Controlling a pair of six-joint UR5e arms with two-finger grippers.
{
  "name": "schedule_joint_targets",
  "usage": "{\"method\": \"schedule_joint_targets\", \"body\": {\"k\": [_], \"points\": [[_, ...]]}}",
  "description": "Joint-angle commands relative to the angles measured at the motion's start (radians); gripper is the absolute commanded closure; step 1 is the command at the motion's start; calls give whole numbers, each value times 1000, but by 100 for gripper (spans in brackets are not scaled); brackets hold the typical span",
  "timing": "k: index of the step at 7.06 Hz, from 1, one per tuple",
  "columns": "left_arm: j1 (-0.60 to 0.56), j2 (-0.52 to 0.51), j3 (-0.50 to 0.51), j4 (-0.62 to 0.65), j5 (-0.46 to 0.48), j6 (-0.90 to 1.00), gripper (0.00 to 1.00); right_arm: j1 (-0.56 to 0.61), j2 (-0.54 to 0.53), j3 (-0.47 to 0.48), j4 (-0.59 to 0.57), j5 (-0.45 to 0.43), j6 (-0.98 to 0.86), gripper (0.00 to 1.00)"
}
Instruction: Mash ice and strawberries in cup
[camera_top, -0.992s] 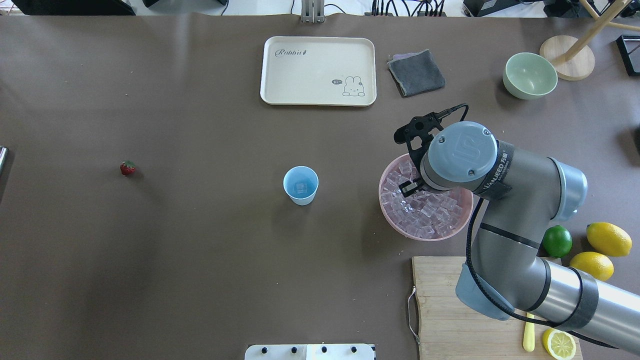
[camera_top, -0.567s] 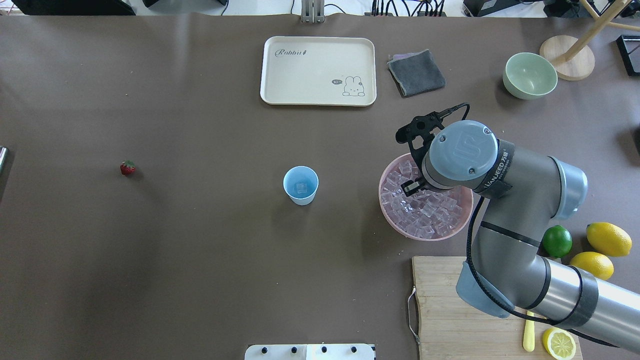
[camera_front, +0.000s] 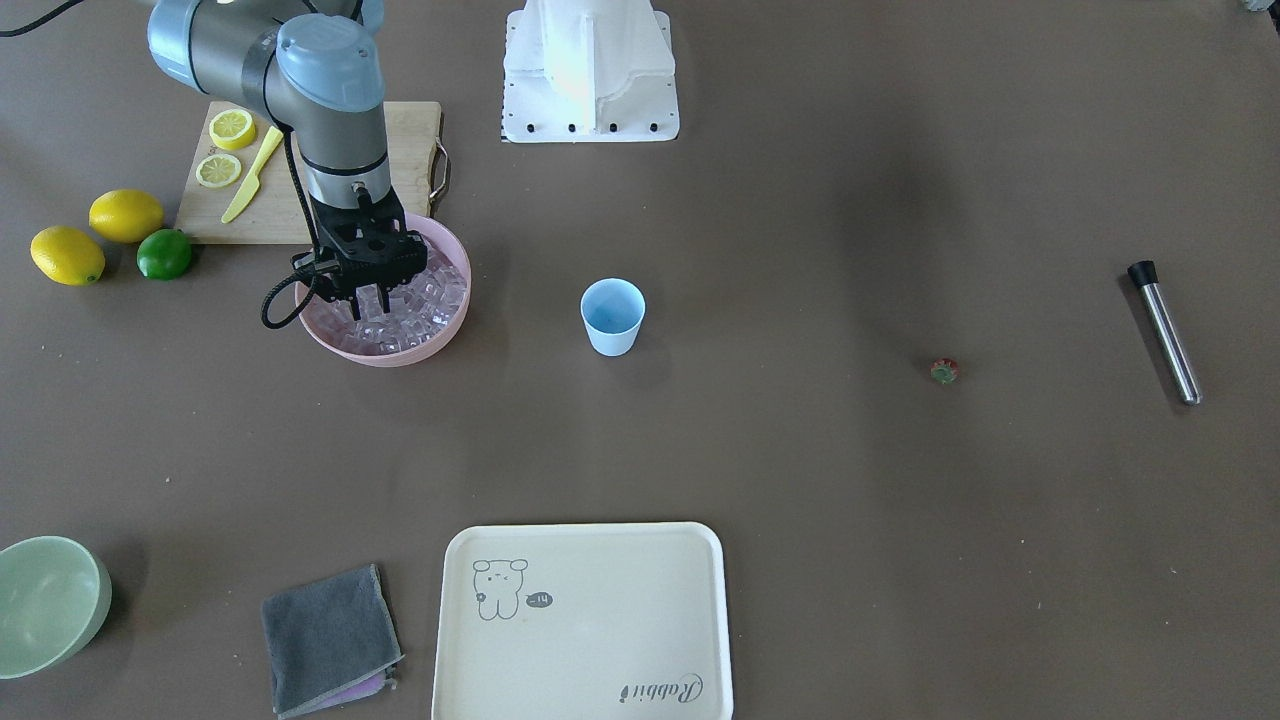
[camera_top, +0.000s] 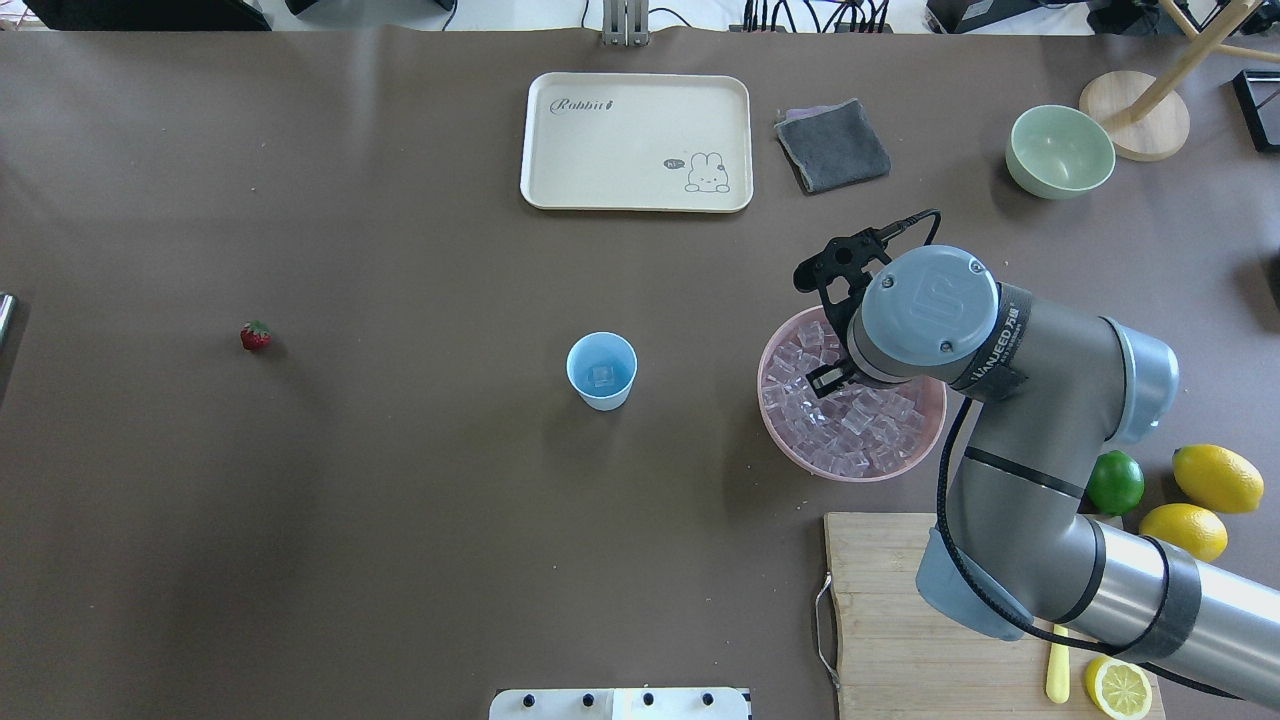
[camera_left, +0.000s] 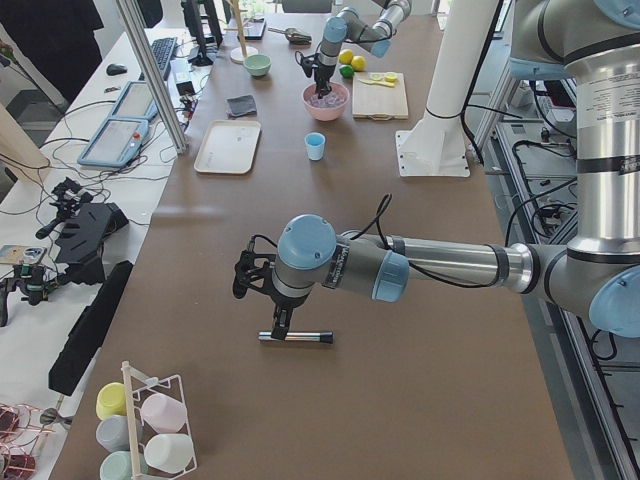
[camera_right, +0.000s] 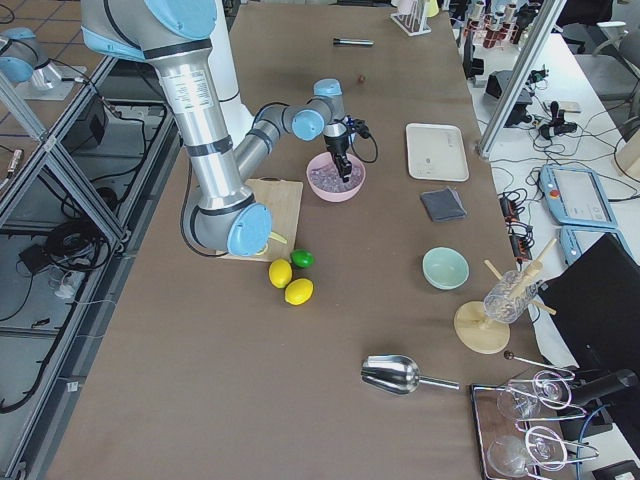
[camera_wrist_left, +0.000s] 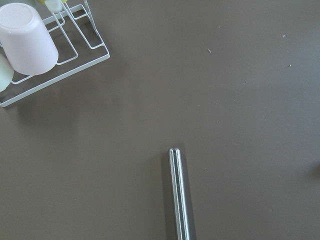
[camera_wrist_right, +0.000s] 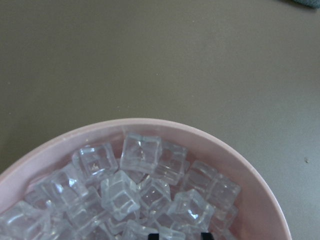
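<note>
The ice (camera_wrist_right: 120, 192) is heaped in the pink bowl (camera_top: 790, 455), clear cubes piled nearly to its rim. A lone cube (camera_top: 601, 375) lies on the bottom of the cup (camera_front: 612, 335). The cup stands upright near the middle of the table (camera_top: 400, 500), well apart from the bowl, toward the robot's left of it. The strawberry (camera_top: 255, 336) lies by itself on the bare table, farther out on that same side.

I have the right gripper (camera_front: 369, 300) pointing straight down into the bowl, with its fingers among the cubes. In the right wrist view only the two black fingertips (camera_wrist_right: 154, 235) poke in at the bottom edge. They sit a little apart with ice around them, and I cannot tell whether they are pinching a cube or merely standing spread.

The left gripper (camera_left: 281, 318) hangs over a steel rod (camera_wrist_left: 180, 195) that lies flat on the table at the far left end. It shows only in the side view, so I cannot tell whether its fingers are apart or together. A wire rack (camera_wrist_left: 75, 55) with upturned cups stands near the rod.

Beside the bowl, toward the robot, there is a cutting board (camera_top: 900, 620) with a yellow knife (camera_front: 240, 185) and lemon slices (camera_front: 231, 128). Two lemons (camera_top: 1217, 477) and a lime (camera_top: 1114, 482) lie just beside the board. Across the table sit a cream tray (camera_top: 636, 140), a folded grey cloth (camera_top: 832, 146) and a pale-green bowl (camera_top: 1060, 150).
</note>
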Motion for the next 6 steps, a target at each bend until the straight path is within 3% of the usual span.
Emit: {"method": "schedule_joint_targets", "body": {"k": [1,3,4,6], "points": [[-2,0,-9,0,0,0,1,-7,1,-4,1,0,1,58],[-8,15,-18,-2,0,0,1,-5,4,1,1,6,-2,57],[-8,15,-18,-2,0,0,1,-4,4,2,0,6,-2,48],[-9,15,-18,-2,0,0,1,-7,-1,-2,1,6,-1,48]]}}
